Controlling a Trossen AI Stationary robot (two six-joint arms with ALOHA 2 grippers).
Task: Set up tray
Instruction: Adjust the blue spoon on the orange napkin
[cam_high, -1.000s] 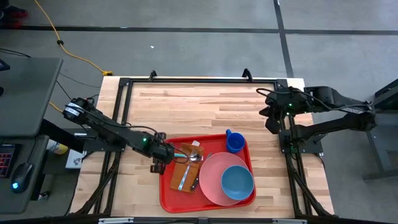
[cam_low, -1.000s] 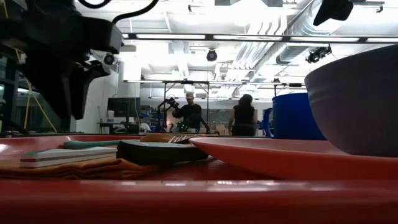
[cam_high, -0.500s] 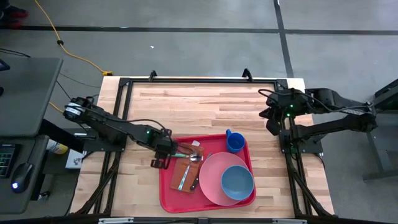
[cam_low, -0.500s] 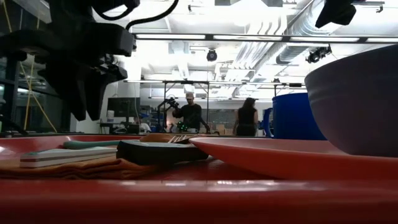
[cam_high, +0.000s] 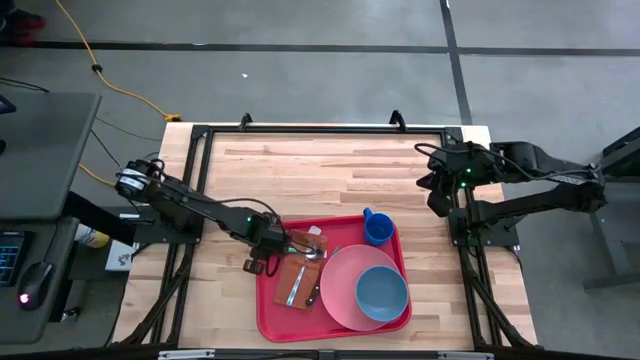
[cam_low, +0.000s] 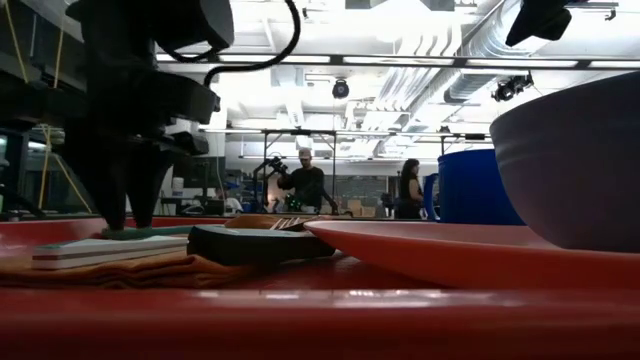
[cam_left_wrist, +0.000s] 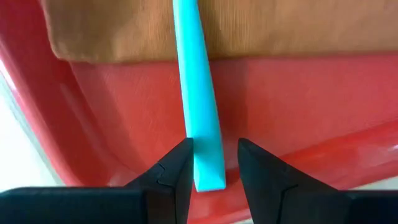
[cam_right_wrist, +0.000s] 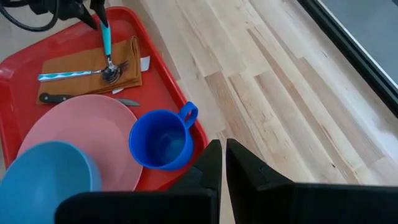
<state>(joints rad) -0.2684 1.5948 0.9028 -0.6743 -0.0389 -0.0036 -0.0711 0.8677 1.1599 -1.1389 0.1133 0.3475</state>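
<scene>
The red tray (cam_high: 283, 322) lies at the table's near middle. On its left part a brown napkin (cam_high: 290, 272) carries a spoon with a turquoise handle (cam_right_wrist: 106, 43), a second utensil with a blue handle (cam_right_wrist: 65, 75) and a dark-handled knife (cam_right_wrist: 56, 98). My left gripper (cam_high: 271, 247) points down just inside the tray's left rim, open. Its fingers stand on either side of the spoon handle's free end (cam_left_wrist: 205, 165). My right gripper (cam_right_wrist: 221, 152) is shut on nothing and hangs raised over the table's right edge. My left gripper comes from above, with its fingers across the turquoise handle's free end (cam_left_wrist: 200, 149). One finger (cam_left_wrist: 180, 165) stands right against the handle's side; whether it touches, I cannot tell. A gap shows at the other finger. The spoon lies flat on napkin and tray.
A pink plate (cam_high: 345, 275) holding a blue bowl (cam_high: 381, 293) fills the tray's right part, and a blue cup (cam_high: 377, 229) stands at its far right corner. Bare wooden table (cam_high: 320, 170) stretches beyond the tray. People stand far off in the room.
My left gripper has barely moved sideways, staying by the tray's left rim near the spoon handle's end. It has sunk and rolled about its own line. Nothing on the tray has shifted.
</scene>
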